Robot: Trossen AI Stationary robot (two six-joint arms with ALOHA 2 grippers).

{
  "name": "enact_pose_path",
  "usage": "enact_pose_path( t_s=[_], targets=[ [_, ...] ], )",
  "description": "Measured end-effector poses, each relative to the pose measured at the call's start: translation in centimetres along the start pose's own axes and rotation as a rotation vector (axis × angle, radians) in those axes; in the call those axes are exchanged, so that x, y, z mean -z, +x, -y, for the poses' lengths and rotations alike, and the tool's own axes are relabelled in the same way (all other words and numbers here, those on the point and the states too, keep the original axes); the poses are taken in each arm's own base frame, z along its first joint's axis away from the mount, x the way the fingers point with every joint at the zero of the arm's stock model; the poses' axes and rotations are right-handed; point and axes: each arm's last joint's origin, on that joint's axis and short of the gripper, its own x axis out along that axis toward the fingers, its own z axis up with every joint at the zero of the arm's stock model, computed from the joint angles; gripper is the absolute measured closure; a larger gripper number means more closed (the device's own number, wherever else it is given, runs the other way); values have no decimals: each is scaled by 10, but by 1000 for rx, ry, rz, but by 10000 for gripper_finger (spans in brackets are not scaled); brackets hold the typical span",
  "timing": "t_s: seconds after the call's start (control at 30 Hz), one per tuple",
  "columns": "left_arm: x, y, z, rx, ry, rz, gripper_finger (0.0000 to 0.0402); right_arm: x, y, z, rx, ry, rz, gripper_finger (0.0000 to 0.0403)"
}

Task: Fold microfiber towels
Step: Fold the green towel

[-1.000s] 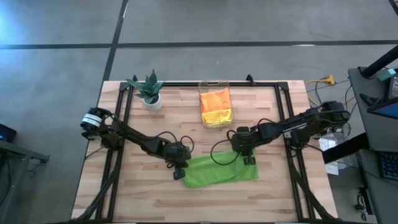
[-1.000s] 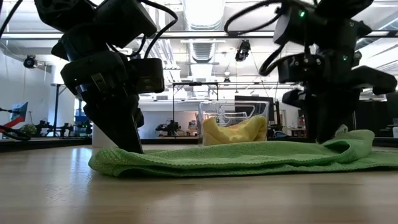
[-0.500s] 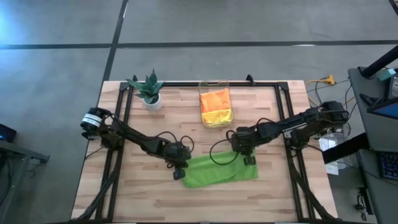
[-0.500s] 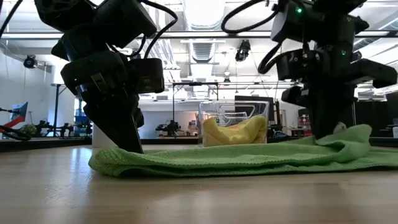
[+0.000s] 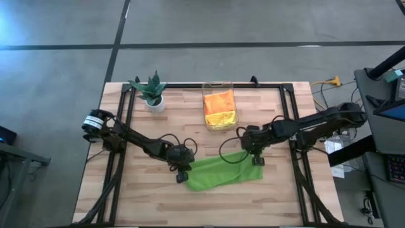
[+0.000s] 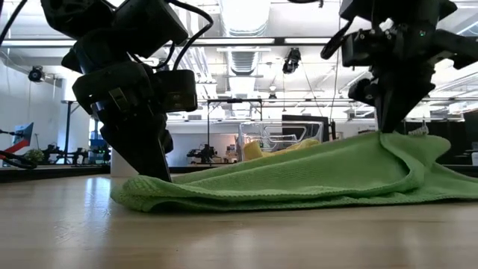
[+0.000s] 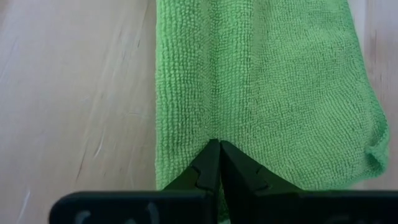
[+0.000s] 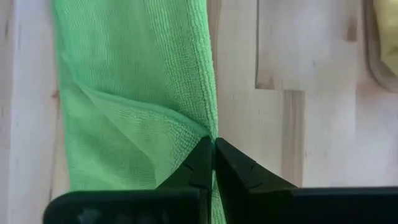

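Observation:
A lime green towel (image 5: 221, 172) lies along the table's middle front, doubled lengthwise. My left gripper (image 5: 182, 175) is shut on its left end, down at the table; it also shows in the low view (image 6: 153, 173). My right gripper (image 5: 257, 159) is shut on the towel's right end and stands above the table in the low view (image 6: 393, 127). An orange towel (image 5: 219, 100) and a yellow towel (image 5: 221, 118) lie in a clear bin (image 5: 234, 101) at the far middle. The second lime green towel is out of view. My left gripper pinches the towel's left end (image 7: 217, 134) between its two fingers, pointing down from above. That end lies on the table (image 6: 138, 196). My right gripper pinches the towel's far edge near its right end (image 8: 208, 130), pointing down from above. That end is lifted off the table and the cloth (image 6: 351, 153) slopes down leftward from the fingers, fairly taut.
A small potted plant (image 5: 152, 92) stands at the far left. A dark metal frame (image 5: 190, 85) runs round the table's edges. Bare wood lies in front of the towel (image 5: 209, 206).
My right gripper has risen and gone a little toward the table's right edge, now shut on the towel. The towel's right end has lifted off the table and drawn up into a slope; its left end has stayed down under my left gripper.

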Motion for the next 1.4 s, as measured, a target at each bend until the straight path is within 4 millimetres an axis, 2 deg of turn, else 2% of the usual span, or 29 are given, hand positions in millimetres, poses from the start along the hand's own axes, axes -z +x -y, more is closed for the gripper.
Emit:
enact_pose_path(
  t_s=[0.1, 0.23, 0.47, 0.7, 0.83, 1.17, 1.4],
  targets=[
    [0, 0, 0, 5, 5, 6, 401, 0, 0, 1, 1, -12, 8, 394],
    [0, 0, 0, 6, 5, 7, 401, -2, 11, 1, 4, -19, -20, 389],
    [0, 0, 0, 6, 3, 7, 401, -4, 34, 1, 2, -11, -87, 336],
    [0, 0, 0, 11, -3, 5, 401, -5, 36, 2, 9, -4, -87, 298],
    [-1, 0, 1, 11, -3, 5, 401, -5, 36, 2, 33, 13, -82, 306],
    [-1, 0, 1, 11, -4, 6, 401, -5, 36, 2, 37, 16, -84, 355],
    [-1, 0, 1, 11, -3, 7, 401, -2, 38, 3, 68, 3, -93, 347]
  ],
)
